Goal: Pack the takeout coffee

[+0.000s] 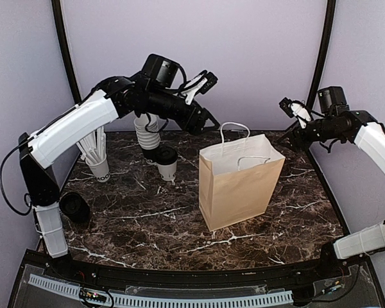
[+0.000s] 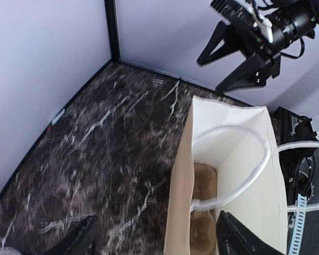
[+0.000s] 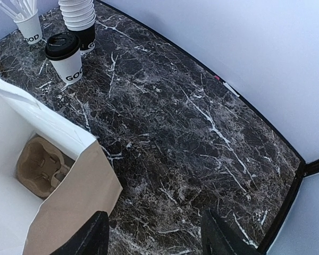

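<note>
- Marble worktop [image 1: 147,224]: carries every item listed.
- Brown paper bag [image 1: 234,189]: upright, mouth open, centre-right of the worktop.
- Left gripper [image 2: 158,236]: above the bag's mouth, jaws wide, nothing held.
- Right gripper [image 3: 151,236]: high by the bag's right side, jaws apart, empty.
- Cardboard carrier [image 3: 40,164]: flat on the bag's floor, with no cup in the wells that show.
- Takeout coffee [image 1: 167,163]: one lidded cup toward the back edge, left of the bag, apart from it.
- Status: carrier in, coffee not yet packed.

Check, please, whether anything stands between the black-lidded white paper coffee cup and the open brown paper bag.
Nothing stands between the black-lidded cup and the brown paper bag; only a white handle droops across the bag's mouth.
</note>
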`<state>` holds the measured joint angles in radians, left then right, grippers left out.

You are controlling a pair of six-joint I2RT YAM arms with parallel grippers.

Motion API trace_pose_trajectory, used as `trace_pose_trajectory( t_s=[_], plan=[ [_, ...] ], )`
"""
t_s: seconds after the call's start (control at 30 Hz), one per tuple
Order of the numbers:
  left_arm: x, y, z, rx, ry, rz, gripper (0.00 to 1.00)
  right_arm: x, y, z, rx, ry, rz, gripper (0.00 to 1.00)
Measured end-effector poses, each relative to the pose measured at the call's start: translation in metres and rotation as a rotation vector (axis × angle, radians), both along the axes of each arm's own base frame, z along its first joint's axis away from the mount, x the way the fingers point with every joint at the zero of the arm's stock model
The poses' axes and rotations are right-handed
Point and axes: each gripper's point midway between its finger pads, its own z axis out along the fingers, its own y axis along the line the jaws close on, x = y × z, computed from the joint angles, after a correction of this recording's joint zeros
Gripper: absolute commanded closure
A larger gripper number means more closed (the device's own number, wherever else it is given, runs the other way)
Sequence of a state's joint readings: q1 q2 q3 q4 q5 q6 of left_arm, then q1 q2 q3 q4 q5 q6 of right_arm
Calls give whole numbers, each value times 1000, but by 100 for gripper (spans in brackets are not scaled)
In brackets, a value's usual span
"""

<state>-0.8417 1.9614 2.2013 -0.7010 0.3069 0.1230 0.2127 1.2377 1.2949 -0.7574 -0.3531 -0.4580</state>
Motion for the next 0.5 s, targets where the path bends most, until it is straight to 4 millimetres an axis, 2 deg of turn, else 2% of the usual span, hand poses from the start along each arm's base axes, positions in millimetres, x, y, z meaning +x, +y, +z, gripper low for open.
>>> trace_pose_trajectory(
  t_s=[0.03, 0.1, 0.2, 0.3, 0.4, 0.5],
  plan=[
    [-1, 12, 5, 3, -23, 41, 6, 1, -1, 1, 1, -2, -2, 36],
    [-7, 40, 8, 25, -69, 110, 2, 2, -5, 0, 1, 1, -18, 31],
    [-15, 90, 3, 50, -129, 251, 1, 7, -17, -8, 13, 18, -68, 23],
    [-6, 122, -8, 57, -140, 373, 1, 14, -34, -25, 49, 83, -146, 21],
    [23, 139, -38, 97, -101, 477, 1, 29, -55, -44, 81, 151, -236, 21],
    [58, 150, -87, 160, -24, 547, 1, 40, -72, -64, 104, 207, -300, 21]
  ],
)
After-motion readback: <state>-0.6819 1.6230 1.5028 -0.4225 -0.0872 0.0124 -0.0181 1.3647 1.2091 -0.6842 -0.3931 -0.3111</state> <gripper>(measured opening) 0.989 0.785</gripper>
